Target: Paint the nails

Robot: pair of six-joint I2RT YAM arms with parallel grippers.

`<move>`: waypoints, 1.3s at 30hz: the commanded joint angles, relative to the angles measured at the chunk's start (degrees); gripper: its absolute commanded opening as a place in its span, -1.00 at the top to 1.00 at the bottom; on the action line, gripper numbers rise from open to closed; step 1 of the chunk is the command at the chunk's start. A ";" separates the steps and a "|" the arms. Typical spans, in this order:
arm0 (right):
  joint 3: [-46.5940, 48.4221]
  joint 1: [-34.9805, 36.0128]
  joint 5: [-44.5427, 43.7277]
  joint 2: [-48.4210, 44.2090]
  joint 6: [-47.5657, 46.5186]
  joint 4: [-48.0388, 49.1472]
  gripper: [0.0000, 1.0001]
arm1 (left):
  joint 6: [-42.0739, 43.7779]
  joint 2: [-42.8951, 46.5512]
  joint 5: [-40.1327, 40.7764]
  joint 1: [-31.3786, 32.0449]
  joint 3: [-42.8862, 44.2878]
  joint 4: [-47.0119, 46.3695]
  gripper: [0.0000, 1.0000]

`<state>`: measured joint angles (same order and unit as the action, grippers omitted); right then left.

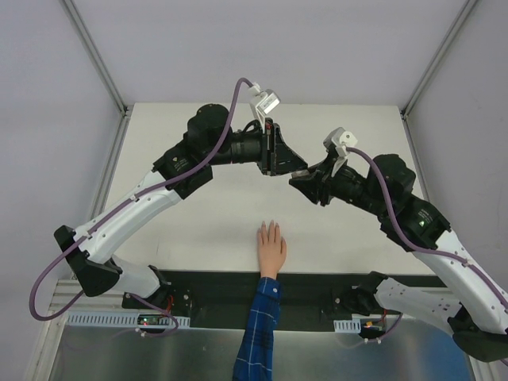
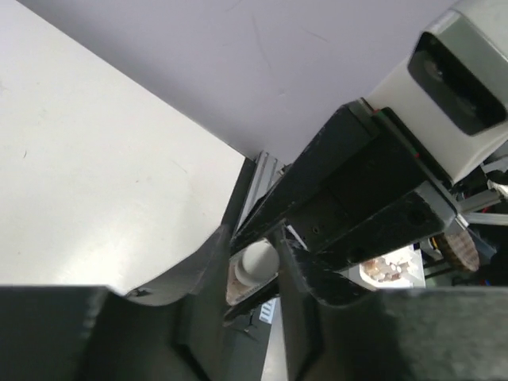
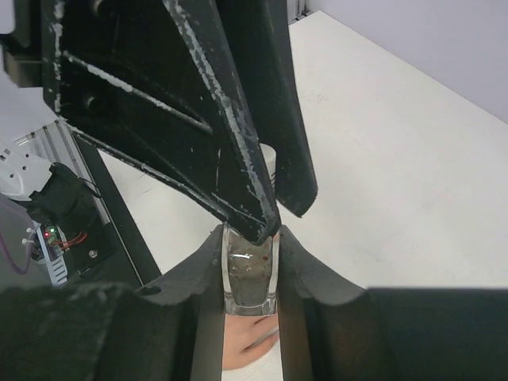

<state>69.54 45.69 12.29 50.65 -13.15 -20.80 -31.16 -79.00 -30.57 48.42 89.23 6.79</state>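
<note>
The flesh-coloured mannequin hand [image 1: 271, 248] lies palm down at the table's near edge, with a blue plaid sleeve [image 1: 258, 329]. Its nails [image 1: 270, 227] are too small to make out. My two grippers meet in mid-air above the table beyond the hand. My right gripper [image 3: 250, 246] is shut on a small clear polish bottle [image 3: 250, 278], and part of the hand [image 3: 246, 345] shows below it. My left gripper [image 2: 252, 266] is shut on the bottle's whitish cap [image 2: 255, 262]. In the top view the left gripper [image 1: 302, 169] and right gripper [image 1: 295, 181] touch tip to tip.
The white table [image 1: 198, 230] stretches around the hand. A black base strip [image 1: 317, 287] runs along the near edge under both arms. Grey enclosure walls and metal frame posts [image 1: 95, 55] bound the back and sides.
</note>
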 commanded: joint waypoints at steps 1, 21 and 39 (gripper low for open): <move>2.27 0.45 -2.28 -1.08 -0.91 2.69 0.99 | 0.13 -0.45 -3.26 0.62 2.79 -0.81 0.69; -1.43 -3.41 53.81 -0.21 18.43 22.74 1.00 | -10.15 3.24 -39.92 -0.52 -11.10 -43.17 1.00; 5.78 -3.42 29.12 0.68 -3.46 -4.95 0.99 | 6.54 7.02 -21.38 -4.57 -0.73 1.29 -0.43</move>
<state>72.66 42.00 47.68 52.34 -11.66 -22.87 -29.74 -73.56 -58.52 44.01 85.10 -2.87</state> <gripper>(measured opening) 0.281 0.726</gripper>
